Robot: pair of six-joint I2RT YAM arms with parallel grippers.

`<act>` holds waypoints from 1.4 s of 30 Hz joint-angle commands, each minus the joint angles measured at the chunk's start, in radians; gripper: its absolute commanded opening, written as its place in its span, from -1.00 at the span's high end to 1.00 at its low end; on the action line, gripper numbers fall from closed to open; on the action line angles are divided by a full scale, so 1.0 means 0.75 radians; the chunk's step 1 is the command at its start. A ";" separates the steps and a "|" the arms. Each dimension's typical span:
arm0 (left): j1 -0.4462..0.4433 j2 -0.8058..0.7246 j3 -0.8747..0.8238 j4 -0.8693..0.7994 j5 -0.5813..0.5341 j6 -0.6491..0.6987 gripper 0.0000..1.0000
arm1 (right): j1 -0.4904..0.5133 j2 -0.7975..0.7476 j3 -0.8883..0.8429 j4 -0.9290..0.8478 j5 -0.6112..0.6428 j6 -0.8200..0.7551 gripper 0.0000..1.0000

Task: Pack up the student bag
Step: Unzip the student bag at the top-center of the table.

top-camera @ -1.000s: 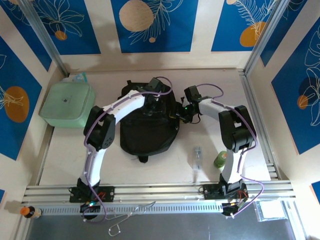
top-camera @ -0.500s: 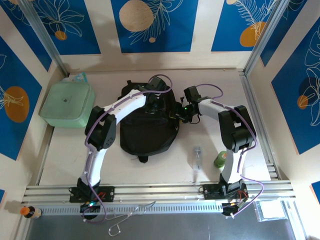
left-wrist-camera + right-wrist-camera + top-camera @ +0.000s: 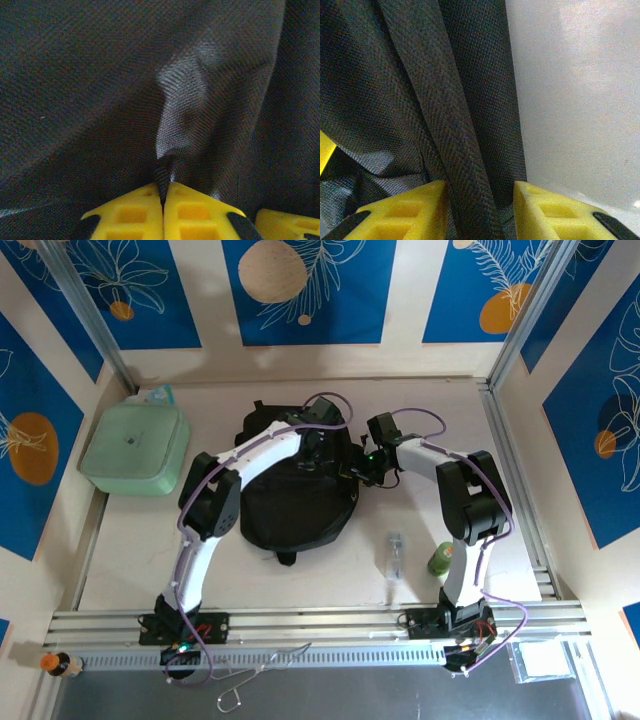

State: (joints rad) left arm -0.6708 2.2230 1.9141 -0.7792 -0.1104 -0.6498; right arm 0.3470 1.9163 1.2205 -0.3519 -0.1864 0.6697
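Student bag (image 3: 295,505), black, lies flat at the middle of the table (image 3: 120,550), left gripper (image 3: 163,189) jaws closed tight on a pinched fold of its fabric, right gripper (image 3: 480,189) jaws part open astride a strap (image 3: 455,125) at its right edge; pale green lidded container (image 3: 135,448) well apart to the left, lid marking illegible.

The student bag (image 3: 295,505) is lying flat near the middle of the counter (image 3: 130,540). It is a big black backpack of soft woven fabric, which is bunching into folds (mostly toward the far end).
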 commanded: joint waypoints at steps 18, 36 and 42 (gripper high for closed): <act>0.018 -0.305 -0.248 0.033 -0.217 0.007 1.00 | 0.008 0.033 0.019 -0.143 0.171 0.038 0.45; 0.235 -0.704 -0.716 -0.019 -0.488 0.064 1.00 | 0.004 0.099 0.194 -0.172 0.254 -0.067 0.67; 0.262 -0.828 -0.926 0.011 -0.456 -0.011 1.00 | 0.018 0.120 0.281 -0.112 0.114 -0.153 0.56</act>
State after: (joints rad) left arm -0.5091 1.6592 1.2743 -0.7071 -0.3878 -0.6304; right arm 0.3737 1.9923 1.3960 -0.4332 -0.1150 0.5995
